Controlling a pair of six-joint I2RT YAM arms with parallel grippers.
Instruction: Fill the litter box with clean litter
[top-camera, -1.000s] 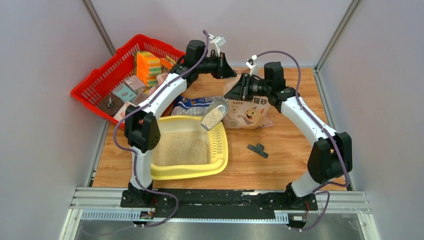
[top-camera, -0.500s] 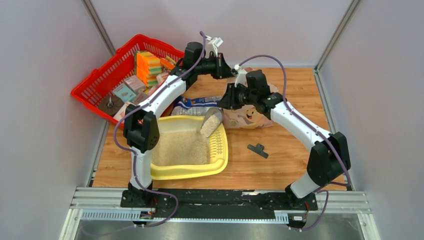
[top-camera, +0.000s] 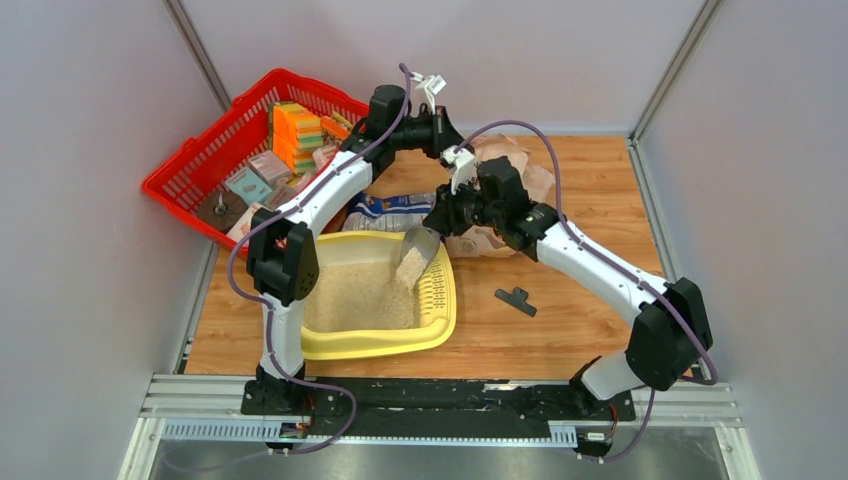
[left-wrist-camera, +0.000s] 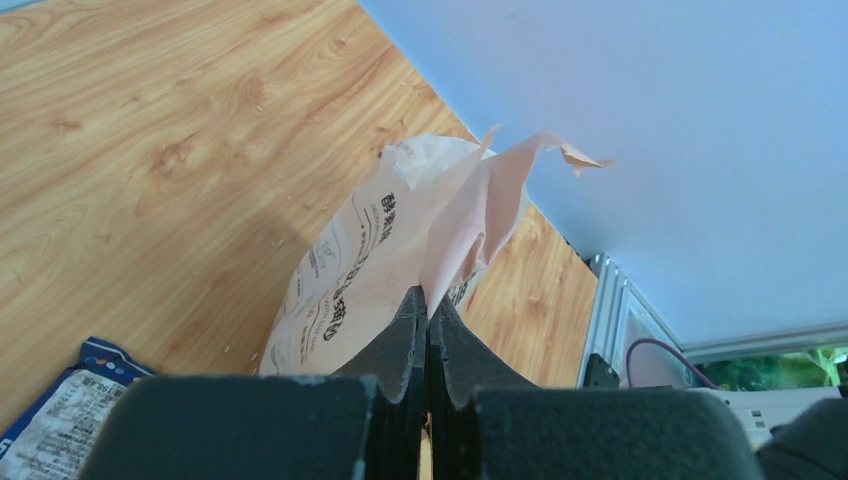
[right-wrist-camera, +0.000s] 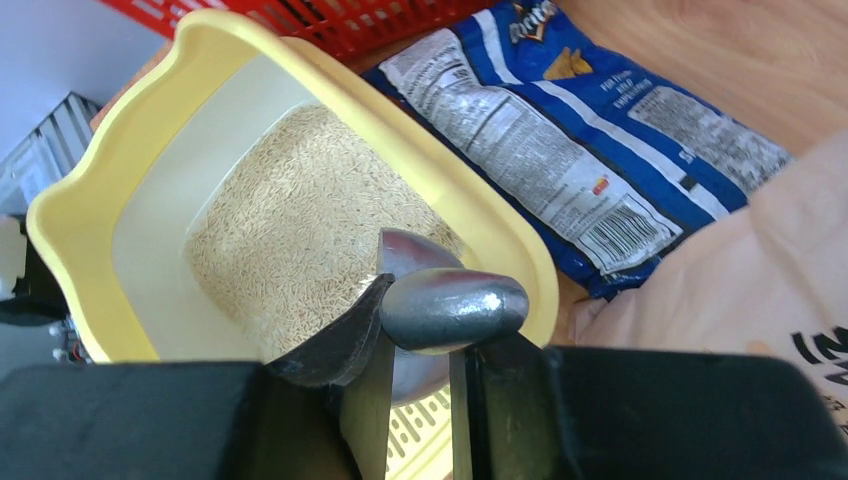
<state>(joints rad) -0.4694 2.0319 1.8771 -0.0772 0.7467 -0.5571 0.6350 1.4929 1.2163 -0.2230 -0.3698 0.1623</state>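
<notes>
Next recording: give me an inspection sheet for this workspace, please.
Surface: light wooden tabletop.
Job's things: large pale-yellow plastic litter box partly filled with beige sand-like litter; tan paper litter bag behind it; metal scoop tipped over the box.
Clutter: red mesh basket of packs; blue-and-white printed bag; small black clip.
Grippers: left gripper shut on the bag's top edge; right gripper shut on the scoop's handle.
Cables: purple cables along both arms.
Surroundings: pale grey walls; aluminium rail.

Wooden surface (top-camera: 600, 180) has the yellow litter box (top-camera: 380, 345) sitting around 8 o'clock, with a blue-and-white bag (top-camera: 385, 210) right up against its far rim. The tan paper bag (top-camera: 535, 180) is at about 1 o'clock, and a little black clip (top-camera: 515, 300) lies alone at 4. The red basket (top-camera: 190, 165) sits over the corner at 10.
</notes>
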